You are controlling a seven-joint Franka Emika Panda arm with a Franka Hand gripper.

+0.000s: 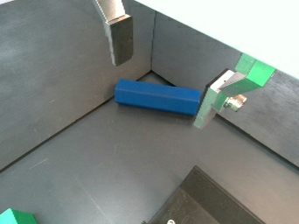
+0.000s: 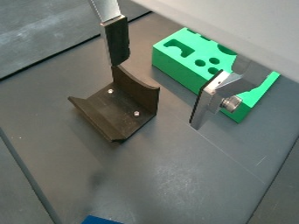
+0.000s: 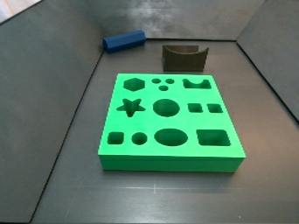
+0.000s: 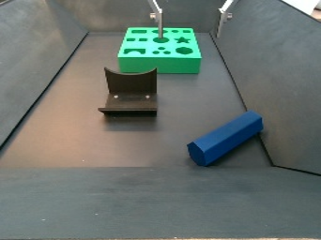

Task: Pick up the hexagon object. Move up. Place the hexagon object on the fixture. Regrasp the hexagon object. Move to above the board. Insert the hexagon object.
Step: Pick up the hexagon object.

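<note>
The hexagon object (image 4: pixel 228 138) is a long blue bar lying on the floor against a wall near a corner; it also shows in a side view (image 3: pixel 124 40) and in a wrist view (image 1: pixel 156 96). The fixture (image 4: pixel 129 92) stands on the floor between the bar and the green board (image 4: pixel 160 49); both also show in a side view, the fixture (image 3: pixel 184 57) beyond the board (image 3: pixel 170 122), and in a wrist view, the fixture (image 2: pixel 117 109) beside the board (image 2: pixel 198 61). My gripper (image 4: pixel 191 11) hangs high above the floor, open and empty. Its fingers (image 1: pixel 121 39) hold nothing.
Dark grey walls enclose the floor on all sides in both side views. The blue bar rests close to a wall (image 4: pixel 282 103). The board has several shaped holes, with the hexagon hole (image 3: pixel 135 84) at one corner.
</note>
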